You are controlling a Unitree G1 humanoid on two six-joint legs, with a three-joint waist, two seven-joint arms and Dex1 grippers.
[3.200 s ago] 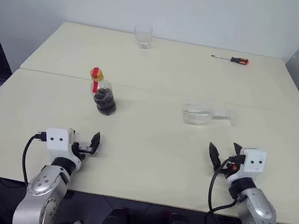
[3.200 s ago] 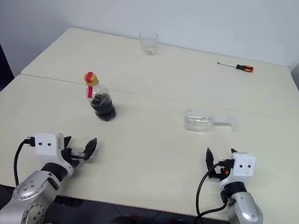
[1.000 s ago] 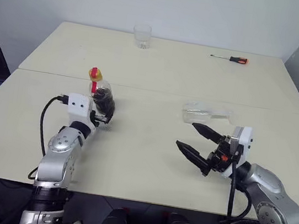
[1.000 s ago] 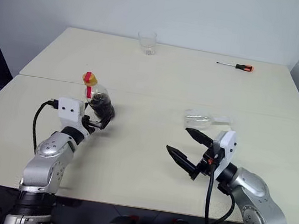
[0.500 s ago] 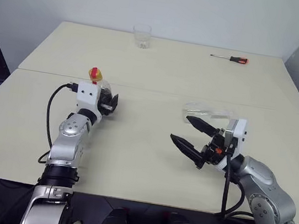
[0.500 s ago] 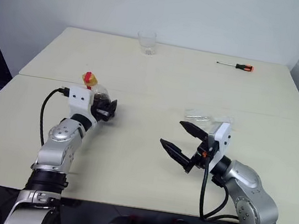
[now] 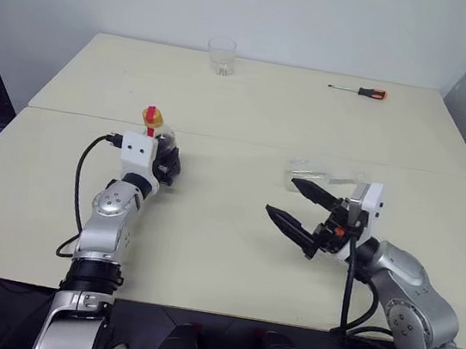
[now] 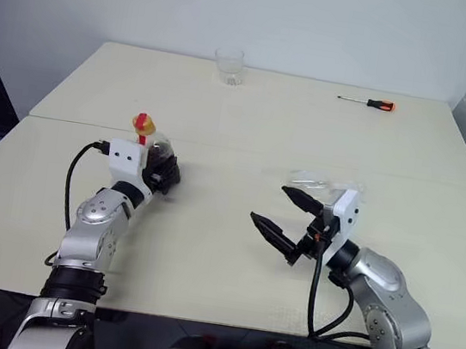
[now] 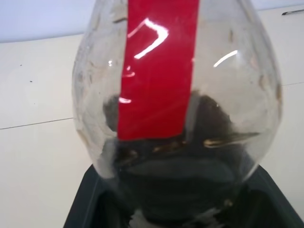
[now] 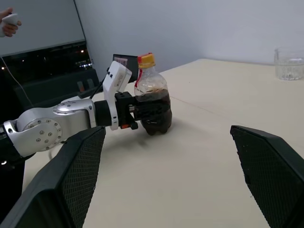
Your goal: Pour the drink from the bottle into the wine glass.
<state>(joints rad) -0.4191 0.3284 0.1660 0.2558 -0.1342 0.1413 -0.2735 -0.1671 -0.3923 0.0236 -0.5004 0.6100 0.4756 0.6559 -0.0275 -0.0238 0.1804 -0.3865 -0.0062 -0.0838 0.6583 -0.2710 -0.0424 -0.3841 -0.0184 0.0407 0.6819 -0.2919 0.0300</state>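
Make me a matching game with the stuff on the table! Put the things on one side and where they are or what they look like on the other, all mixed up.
Things:
1. bottle
2. wine glass
3. screwdriver
4. tumbler

Descriptions:
A. standing at the table's far edge
B. lying on its side
C. between the left claw's fingers
D. far right, orange handle

Pairs: 1-C, 2-B, 3-D, 4-A
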